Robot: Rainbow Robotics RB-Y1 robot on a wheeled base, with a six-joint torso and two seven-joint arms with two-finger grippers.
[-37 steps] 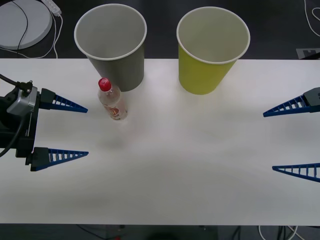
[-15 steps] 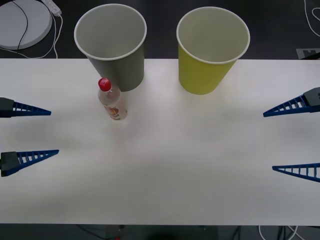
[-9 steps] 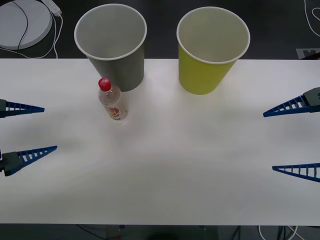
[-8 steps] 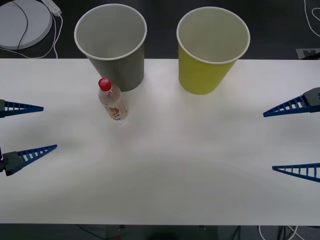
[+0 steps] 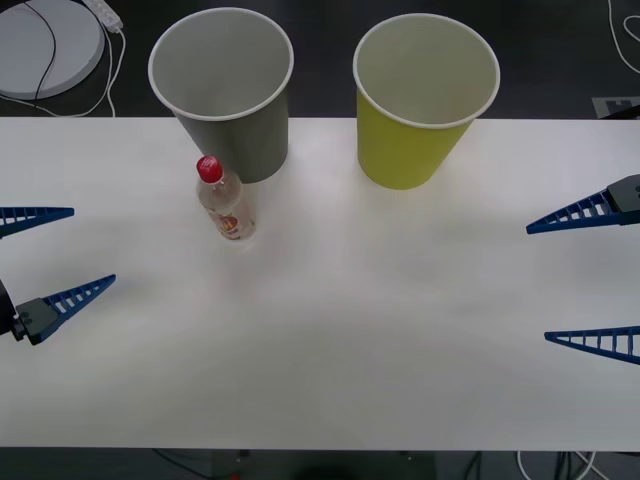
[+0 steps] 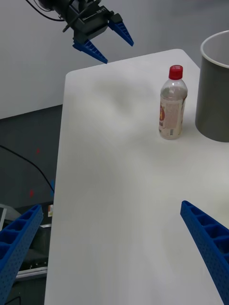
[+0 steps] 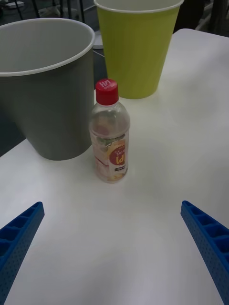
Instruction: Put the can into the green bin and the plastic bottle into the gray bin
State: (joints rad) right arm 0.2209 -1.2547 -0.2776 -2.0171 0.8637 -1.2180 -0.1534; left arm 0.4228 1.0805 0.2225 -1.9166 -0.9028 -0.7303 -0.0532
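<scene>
While both spread-fingered grippers, left gripper (image 5: 35,255) and right gripper (image 5: 590,275), flank the table edges, plastic bottle (image 5: 224,199) stands upright

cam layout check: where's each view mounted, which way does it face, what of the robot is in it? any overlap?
Front: above the arms, looking down at the white table; left gripper and right gripper at the edges, both open.
Left wrist: faces the plastic bottle, gray bin and green bin; own fingers at the corners.
Right wrist: looks across the table at the left gripper; own fingers low.
Shared: bottle and gray bin appear in all three.
</scene>
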